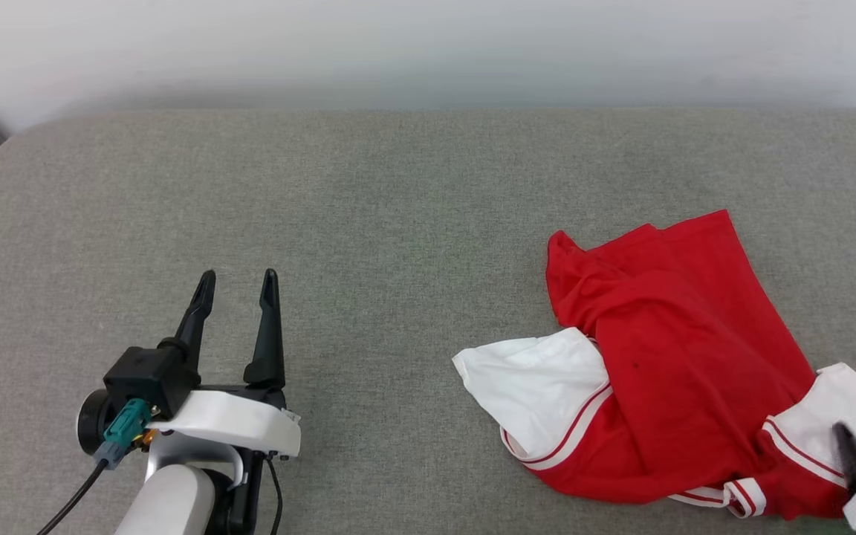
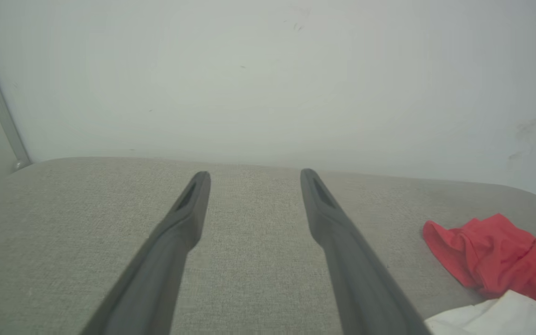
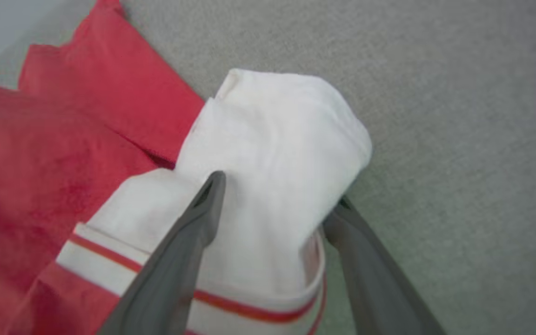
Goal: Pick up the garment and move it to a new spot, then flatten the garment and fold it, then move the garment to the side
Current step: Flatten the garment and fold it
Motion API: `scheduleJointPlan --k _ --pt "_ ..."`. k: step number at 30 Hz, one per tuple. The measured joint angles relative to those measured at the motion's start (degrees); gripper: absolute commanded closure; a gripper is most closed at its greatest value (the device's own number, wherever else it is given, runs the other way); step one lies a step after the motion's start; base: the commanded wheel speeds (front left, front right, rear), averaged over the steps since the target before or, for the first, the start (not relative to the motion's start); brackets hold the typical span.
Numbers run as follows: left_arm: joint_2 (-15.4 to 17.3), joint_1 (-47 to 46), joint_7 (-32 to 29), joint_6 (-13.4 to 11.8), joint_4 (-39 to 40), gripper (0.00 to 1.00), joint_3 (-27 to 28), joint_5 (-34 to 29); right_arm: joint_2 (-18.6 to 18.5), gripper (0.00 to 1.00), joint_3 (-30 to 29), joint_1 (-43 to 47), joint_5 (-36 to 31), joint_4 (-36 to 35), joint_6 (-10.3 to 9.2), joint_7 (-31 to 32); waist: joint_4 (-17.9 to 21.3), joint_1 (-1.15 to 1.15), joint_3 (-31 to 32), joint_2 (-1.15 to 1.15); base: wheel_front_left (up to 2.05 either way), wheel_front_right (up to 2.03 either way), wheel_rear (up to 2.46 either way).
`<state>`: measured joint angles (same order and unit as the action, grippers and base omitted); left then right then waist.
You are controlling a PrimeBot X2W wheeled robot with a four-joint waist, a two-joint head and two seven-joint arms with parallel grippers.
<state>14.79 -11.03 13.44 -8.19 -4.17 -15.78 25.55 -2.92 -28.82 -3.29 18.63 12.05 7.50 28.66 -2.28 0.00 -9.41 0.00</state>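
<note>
T-shirt (image 1: 681, 357), red with white sleeves, is lying crumpled on the right half of the grey cushion (image 1: 398, 186), well clear of its far edge and running toward the near right corner. Its body is rucking up and folding over itself. One white sleeve (image 1: 532, 379) is splaying out toward the cushion's middle, and the other sleeve (image 3: 277, 135) is bunching at the right.

I am seeing the right gripper (image 3: 277, 190) straddling that bunched cloth, fingers spread to either side and, as far as I can judge, no longer pinching. I am reading this as the release of the cloth; the bunch is offering a thick raised lump, easier to catch than flat fabric.

Over bare cushion toward the near left corner, the left gripper (image 1: 238, 276) is hovering with fingers spread, gripping nothing, well apart from the shirt. I am taking it as keeping out of the way.

Cushion is showing a coarse grey weave, rounding at the far left corner and butting against a plain pale wall (image 1: 428, 44). Soft fabric is likely dragging on that weave rather than sliding.
</note>
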Motion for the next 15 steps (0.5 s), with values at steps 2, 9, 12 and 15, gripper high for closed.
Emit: scheduleJointPlan --k 2,9,12,15 --pt "0.27 0.44 -0.18 -0.40 0.04 0.00 0.09 0.04 0.07 0.00 0.58 -0.47 -0.71 -0.25 0.00 -5.98 0.05 0.00 0.37 0.00 0.00 0.00 0.00" --pt "0.77 2.48 -0.70 -1.09 -0.11 0.00 0.38 0.66 0.04 0.00 5.44 -1.94 -5.00 -3.86 0.00 -19.83 -0.16 0.00 2.58 0.00 0.00 0.00 0.00" --pt "0.89 3.64 -1.18 -1.51 -0.22 0.00 0.35 0.92 0.01 0.00 8.48 -1.76 -7.20 -6.06 0.00 -22.68 -0.42 0.00 3.78 0.00 0.00 0.00 0.00" --pt "1.15 4.66 -1.55 -1.96 -0.30 0.00 0.31 0.93 0.02 0.00 12.68 -0.71 -8.45 -8.47 0.00 -24.64 -0.74 0.00 4.89 0.00 0.00 0.00 0.00"
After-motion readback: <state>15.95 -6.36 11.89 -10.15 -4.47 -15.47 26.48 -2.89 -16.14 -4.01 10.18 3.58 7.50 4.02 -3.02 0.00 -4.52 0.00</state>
